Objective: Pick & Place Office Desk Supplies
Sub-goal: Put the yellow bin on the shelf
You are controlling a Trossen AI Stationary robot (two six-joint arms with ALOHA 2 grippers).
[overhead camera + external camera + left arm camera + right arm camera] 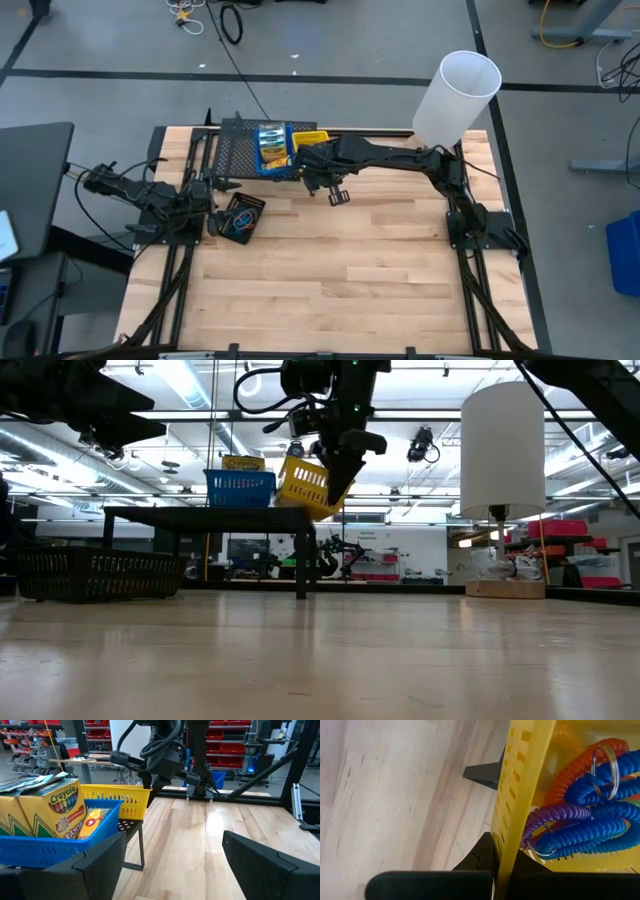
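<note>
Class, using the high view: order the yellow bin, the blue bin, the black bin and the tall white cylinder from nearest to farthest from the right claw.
1. Yellow bin: gripped by its wall in the right claw, on the rack.
2. Blue bin: beside the yellow one, toward the left arm.
3. Black bin: on the table by the left claw.
4. White cylinder: at the far right corner.
</note>
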